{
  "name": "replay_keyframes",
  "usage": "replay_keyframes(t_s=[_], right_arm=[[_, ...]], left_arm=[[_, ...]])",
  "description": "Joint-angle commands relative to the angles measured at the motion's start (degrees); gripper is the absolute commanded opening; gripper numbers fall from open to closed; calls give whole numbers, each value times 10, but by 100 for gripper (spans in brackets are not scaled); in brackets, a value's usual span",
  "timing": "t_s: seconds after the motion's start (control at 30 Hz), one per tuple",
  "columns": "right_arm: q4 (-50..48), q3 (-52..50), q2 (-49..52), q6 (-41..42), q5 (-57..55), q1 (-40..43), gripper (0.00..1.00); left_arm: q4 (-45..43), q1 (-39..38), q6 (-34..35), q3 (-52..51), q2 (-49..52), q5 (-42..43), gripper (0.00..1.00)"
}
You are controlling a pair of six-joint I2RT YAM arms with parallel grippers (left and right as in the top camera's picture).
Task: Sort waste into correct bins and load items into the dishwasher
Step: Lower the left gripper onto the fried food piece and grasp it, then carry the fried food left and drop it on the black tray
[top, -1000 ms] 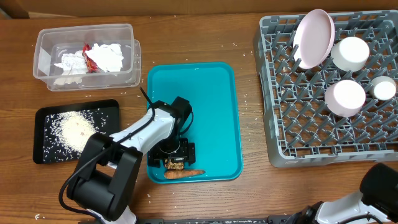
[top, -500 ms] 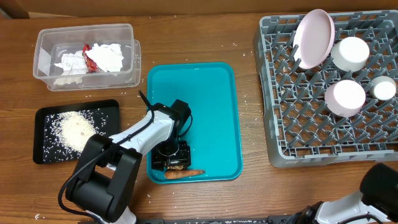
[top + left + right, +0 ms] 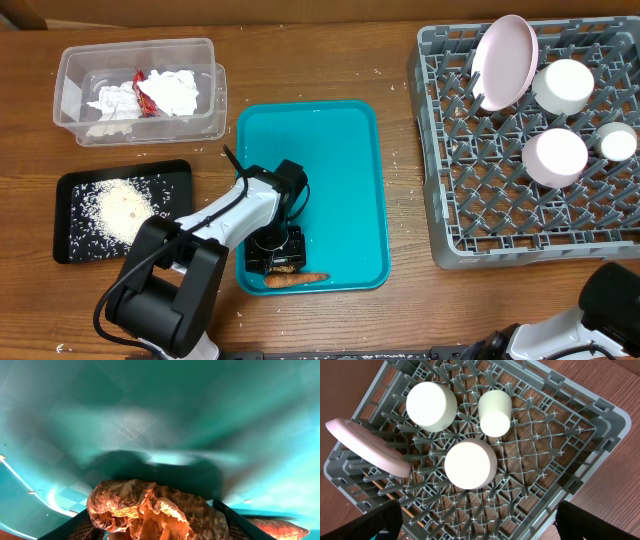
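Left gripper (image 3: 281,262) has edged toward the tray's (image 3: 340,180) near rim since a second ago, pinching a brown scrap (image 3: 155,510); a carrot (image 3: 297,280) lies just beside it in the tray. Right gripper (image 3: 479,527), spread wide, hangs over the rack (image 3: 560,435) holding a plate (image 3: 365,445), two bowls (image 3: 431,406) and a cup (image 3: 495,412).

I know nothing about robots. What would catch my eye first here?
The bright teal tray at mid-table grabs you first: there the left gripper pinches a crumpled brown scrap, beside a carrot at the tray's near edge. To the right, a grey dish rack holds a tilted pink plate and pale bowls.
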State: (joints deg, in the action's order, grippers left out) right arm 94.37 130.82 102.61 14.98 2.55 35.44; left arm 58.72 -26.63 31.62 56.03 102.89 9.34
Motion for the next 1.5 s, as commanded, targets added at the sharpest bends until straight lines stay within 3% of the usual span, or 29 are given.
replay_keyframes(t_s=[0.0,0.3,0.67,0.87,1.2,1.37,1.47], right_arm=[[-1,7,-4,0,0,0,100],[-1,7,-4,0,-1,0,100],[-1,7,-4,0,-1,0,100],[-1,7,-4,0,0,0,100],[-1,7,-4,0,-1,0,100],[-1,7,-4,0,0,0,100],[-1,7,-4,0,-1,0,100]], left_arm=[[-4,10,5,18,5,-23,68],[53,92,-33,89,5,-31,65],[169,238,-40,250,5,-150,67],[170,330,-40,269,5,-181,73],[145,448,-22,266,5,-167,72],[148,457,-27,266,5,-128,72],[147,449,-67,266,5,-73,71]])
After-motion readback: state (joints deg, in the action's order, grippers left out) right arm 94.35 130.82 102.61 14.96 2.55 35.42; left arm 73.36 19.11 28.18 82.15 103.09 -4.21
